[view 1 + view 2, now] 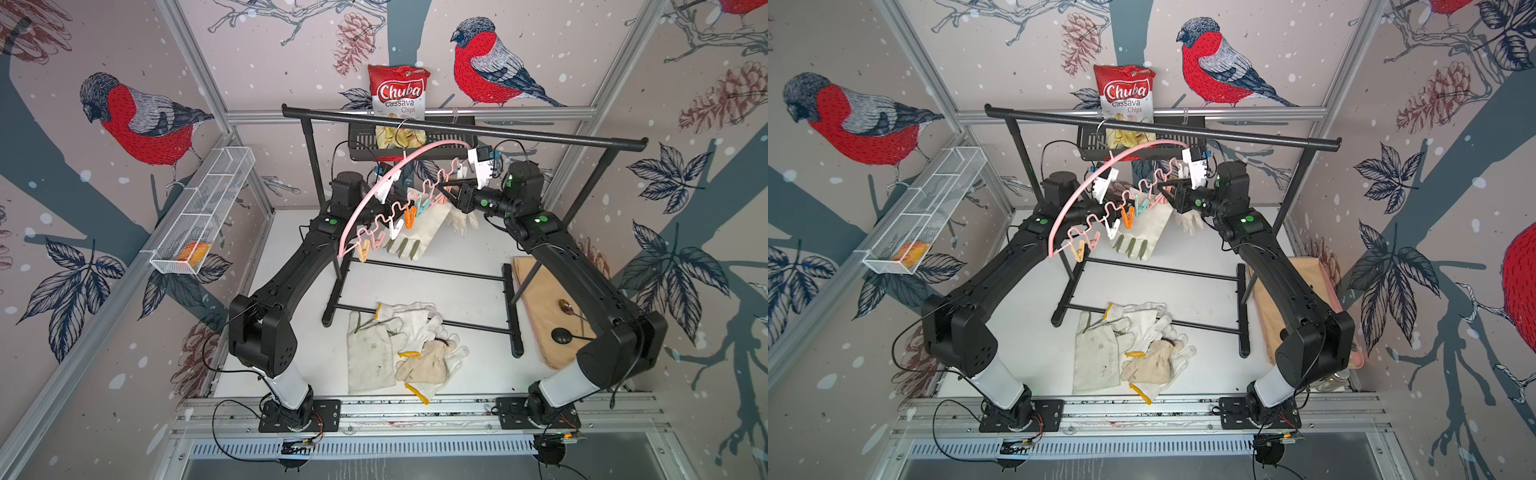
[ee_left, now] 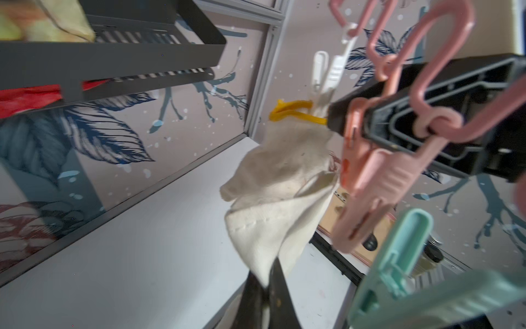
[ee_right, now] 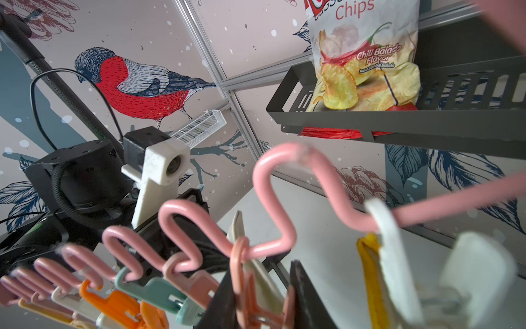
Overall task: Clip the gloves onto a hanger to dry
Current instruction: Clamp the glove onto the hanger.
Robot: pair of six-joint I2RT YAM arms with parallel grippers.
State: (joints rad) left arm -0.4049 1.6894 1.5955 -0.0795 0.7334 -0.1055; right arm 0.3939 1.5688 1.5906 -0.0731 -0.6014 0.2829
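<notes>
Cream leather glove [image 1: 419, 232] hangs beneath wavy plastic hanger [image 3: 280, 148].

Chip bag [image 1: 399, 93] reading "Chuba Cassava Chips", wrist view of it showing "Chili Balado Flavor", "Rasa Sambal Balado"

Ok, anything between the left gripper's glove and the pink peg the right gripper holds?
Nothing visible. The off-white glove in the left gripper lies right beside the pink peg held by the right gripper; the knitted glove hangs alongside, on a white peg.
</notes>
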